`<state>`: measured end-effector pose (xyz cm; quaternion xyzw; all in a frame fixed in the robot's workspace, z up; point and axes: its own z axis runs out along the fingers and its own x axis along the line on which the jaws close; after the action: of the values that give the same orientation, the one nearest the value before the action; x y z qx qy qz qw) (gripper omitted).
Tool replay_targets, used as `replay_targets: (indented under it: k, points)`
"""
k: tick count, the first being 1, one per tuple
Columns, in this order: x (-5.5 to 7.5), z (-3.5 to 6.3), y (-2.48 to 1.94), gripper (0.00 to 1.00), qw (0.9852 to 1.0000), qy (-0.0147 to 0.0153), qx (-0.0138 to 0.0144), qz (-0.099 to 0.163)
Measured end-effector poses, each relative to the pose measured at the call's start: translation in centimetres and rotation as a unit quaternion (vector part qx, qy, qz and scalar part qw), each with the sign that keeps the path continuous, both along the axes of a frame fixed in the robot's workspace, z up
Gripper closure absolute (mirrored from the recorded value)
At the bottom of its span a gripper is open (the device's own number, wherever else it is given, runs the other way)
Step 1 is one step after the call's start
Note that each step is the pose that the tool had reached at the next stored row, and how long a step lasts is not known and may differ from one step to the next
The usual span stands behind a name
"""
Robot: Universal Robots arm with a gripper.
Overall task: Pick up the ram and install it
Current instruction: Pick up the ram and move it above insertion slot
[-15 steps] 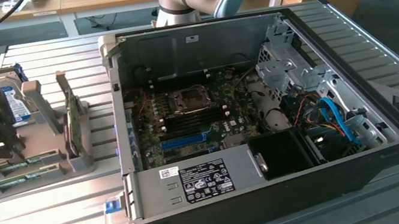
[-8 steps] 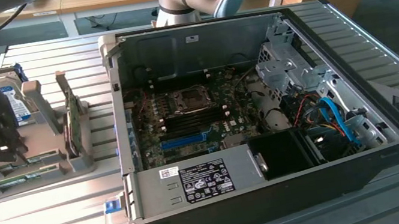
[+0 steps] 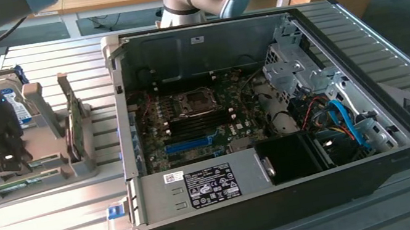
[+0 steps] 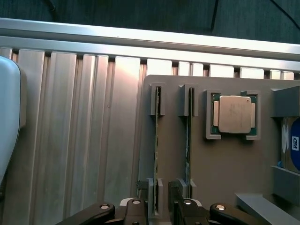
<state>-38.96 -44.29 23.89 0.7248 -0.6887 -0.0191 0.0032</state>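
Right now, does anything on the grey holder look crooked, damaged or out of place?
Nothing stands out. Two thin green ram sticks stand straight on edge in slots of the grey plastic holder, and the square silver processor sits squarely in its bracket.

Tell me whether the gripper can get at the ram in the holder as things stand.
Probably yes: the gripper sits right over the ram, which stands on edge in its grey holder, with open fingers either side and nothing between.
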Motion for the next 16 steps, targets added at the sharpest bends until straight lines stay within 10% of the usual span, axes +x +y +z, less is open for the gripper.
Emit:
replay_targets:
  k: [16]
  points:
    - [0.0, -2.64, 0.0, 0.69, 1.0, 0.0, -0.0001, 0.0]
